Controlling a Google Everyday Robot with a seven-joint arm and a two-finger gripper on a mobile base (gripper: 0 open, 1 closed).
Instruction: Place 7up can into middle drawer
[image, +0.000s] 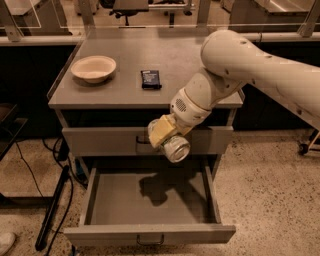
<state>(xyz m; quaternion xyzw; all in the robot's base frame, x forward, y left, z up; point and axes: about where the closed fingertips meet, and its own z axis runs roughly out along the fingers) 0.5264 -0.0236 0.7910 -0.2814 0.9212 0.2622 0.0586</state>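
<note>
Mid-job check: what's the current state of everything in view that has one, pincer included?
top drawer: shut.
middle drawer: pulled open.
7up can: gripped, in the air over the middle drawer, not yet inside, one round end towards the camera.
pincer: shut on the 7up can, in front of the top drawer.
bowl: upright on the cabinet top.
dark packet: lying flat on the cabinet top.

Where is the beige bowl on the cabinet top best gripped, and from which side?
Probably its rim, from above: the bowl sits upright and open, so one finger can go inside the thin wall and one outside. The gripper, holding the 7up can, hangs above the open middle drawer.
</note>
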